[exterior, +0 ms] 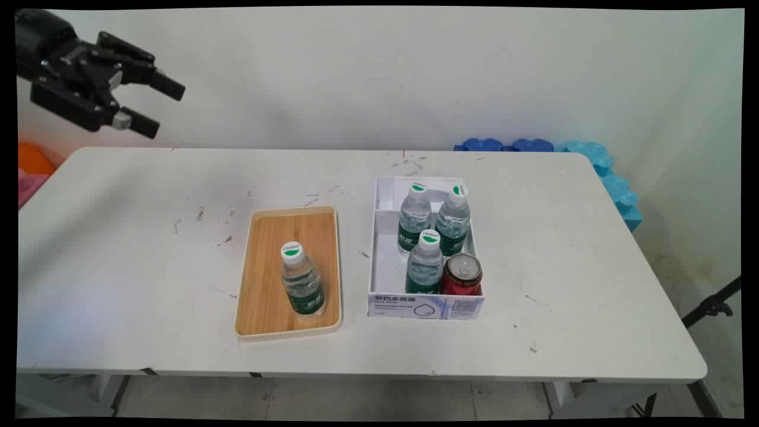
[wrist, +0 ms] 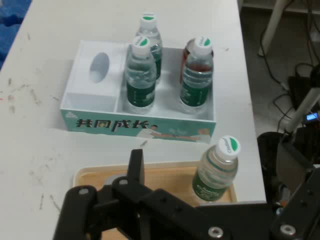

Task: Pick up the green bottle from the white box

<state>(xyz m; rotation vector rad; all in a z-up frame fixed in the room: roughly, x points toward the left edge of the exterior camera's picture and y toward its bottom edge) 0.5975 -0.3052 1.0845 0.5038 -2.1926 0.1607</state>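
My gripper point(exterior: 159, 107) hangs open and empty high above the table's far left corner, well away from everything on the table. A wooden tray point(exterior: 270, 234) lies in the middle of the table, and one water bottle point(exterior: 301, 281) with a white-and-green cap stands upright on its near part. Right of the tray stands a white box point(exterior: 427, 306) holding three water bottles point(exterior: 414, 219) and a red can point(exterior: 461, 274) at its near right corner. The hand view looks down on the box point(wrist: 137, 125), the tray point(wrist: 165, 177) and the lone bottle point(wrist: 217, 170), with two black fingers point(wrist: 136, 162) in front.
Blue foam blocks point(exterior: 599, 163) lie at the table's far right corner. Orange and pink things point(exterior: 32, 169) show beyond the left edge. A black stand leg point(exterior: 711, 305) is on the floor at the right. The box's far compartment point(exterior: 391, 193) holds no bottle.
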